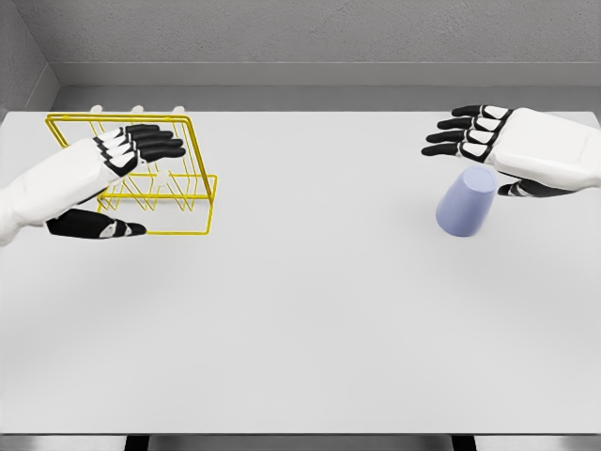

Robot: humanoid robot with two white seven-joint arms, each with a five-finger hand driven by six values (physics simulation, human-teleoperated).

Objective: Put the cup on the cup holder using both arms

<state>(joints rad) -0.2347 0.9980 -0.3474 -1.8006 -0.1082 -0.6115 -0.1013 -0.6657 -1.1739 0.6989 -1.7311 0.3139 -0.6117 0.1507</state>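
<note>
The cup (466,203) stands upside down near the table's (310,319) right edge, well apart from the yellow wire holder (192,193) at the far left corner. The right hand (502,146) hovers just beside and above the cup with fingers spread and thumb under, holding nothing, seemingly set to close round it. The left hand (113,174) is also open and empty over the holder, thumb low at its front rail, probably to steady it.
</note>
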